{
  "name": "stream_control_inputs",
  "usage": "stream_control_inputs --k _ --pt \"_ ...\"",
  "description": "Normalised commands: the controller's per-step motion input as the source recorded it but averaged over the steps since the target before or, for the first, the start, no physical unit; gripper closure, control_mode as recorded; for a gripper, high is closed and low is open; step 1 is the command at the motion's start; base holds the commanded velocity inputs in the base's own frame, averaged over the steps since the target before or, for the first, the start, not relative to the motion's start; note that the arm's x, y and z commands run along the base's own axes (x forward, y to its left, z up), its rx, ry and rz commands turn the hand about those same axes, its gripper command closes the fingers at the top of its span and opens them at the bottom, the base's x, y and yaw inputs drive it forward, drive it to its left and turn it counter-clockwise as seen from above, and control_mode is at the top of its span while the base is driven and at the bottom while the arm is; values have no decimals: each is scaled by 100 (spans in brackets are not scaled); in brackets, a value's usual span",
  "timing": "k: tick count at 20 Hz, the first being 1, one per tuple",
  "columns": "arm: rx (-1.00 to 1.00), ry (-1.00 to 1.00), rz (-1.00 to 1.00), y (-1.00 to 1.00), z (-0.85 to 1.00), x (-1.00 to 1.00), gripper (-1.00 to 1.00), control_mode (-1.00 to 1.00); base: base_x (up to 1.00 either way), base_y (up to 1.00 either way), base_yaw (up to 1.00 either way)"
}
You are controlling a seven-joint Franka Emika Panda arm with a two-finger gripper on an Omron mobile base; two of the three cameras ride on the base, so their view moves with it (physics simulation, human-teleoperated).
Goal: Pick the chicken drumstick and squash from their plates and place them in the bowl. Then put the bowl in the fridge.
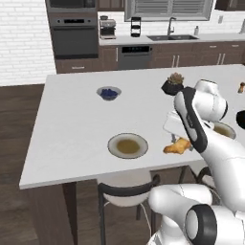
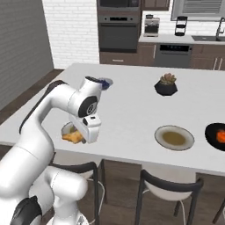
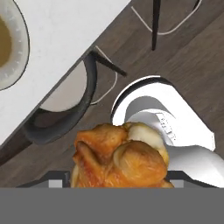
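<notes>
Above the white surface (image 1: 72, 124) edge we carry the chicken drumstick (image 3: 120, 157) clamped in the gripper (image 3: 118, 181), clear of its plate (image 1: 128, 145); it looks light, lumpy, greasy, best gripped mid-body.

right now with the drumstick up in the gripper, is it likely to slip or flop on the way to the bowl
The chicken drumstick looks lumpy and stiff, so it probably won't flop. Its glossy golden skin suggests it could be a bit slippery, and the uneven bulges may let it twist in the gripper. It seems small and light beside the plate, so weight should be no trouble.
</notes>
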Motion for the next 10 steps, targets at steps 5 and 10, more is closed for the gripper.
stream_control_inputs --k 5,10 --pt "0 0 0 0 0 0 100 100 -9 -100 0" --pt "0 0 0 0 0 0 100 100 -38 -100 0"
